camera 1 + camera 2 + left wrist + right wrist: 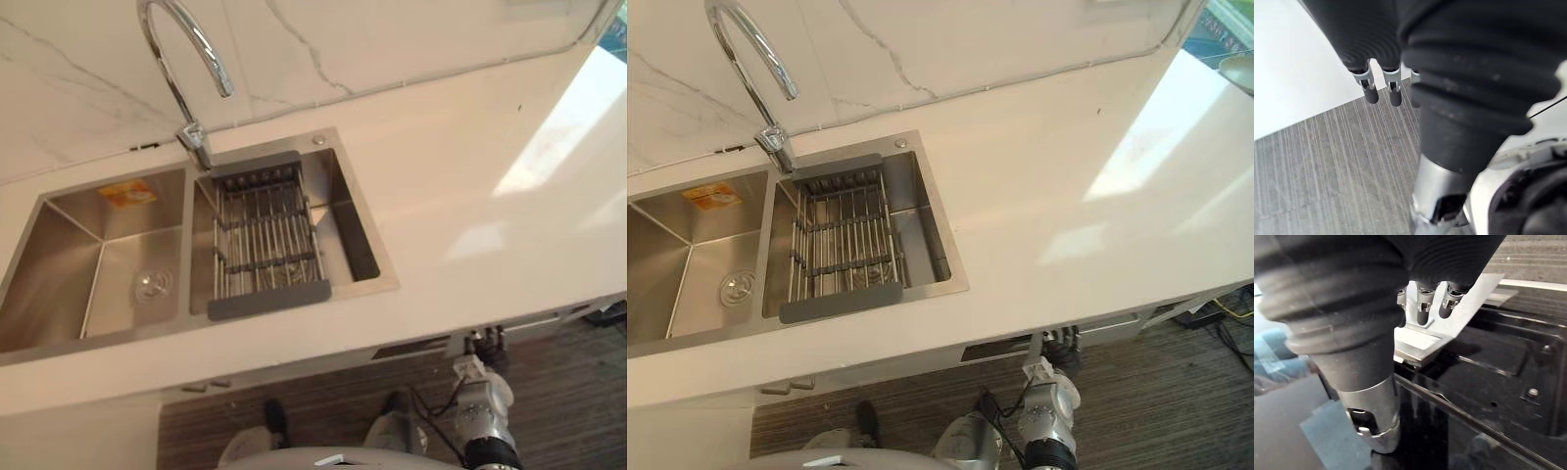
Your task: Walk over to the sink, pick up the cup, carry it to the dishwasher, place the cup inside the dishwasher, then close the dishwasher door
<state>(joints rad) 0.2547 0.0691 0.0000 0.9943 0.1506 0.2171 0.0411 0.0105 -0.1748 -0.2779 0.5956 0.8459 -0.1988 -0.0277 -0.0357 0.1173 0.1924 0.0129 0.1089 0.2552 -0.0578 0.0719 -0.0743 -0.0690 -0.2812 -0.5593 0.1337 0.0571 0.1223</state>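
A steel double sink is set in the white counter. Its right basin holds a wire rack with bare bars, and its left basin shows a drain and an orange sticker. My right hand hangs below the counter's front edge at the lower right. Its fingers are relaxed and hold nothing, and they point at a black moulded panel with a silver strip. My left hand's fingers hang straight over the striped floor, holding nothing.
A curved chrome faucet rises behind the sink against the marble wall. The counter runs on to the right, with sunlight on it. Grey striped floor lies below the counter's front edge.
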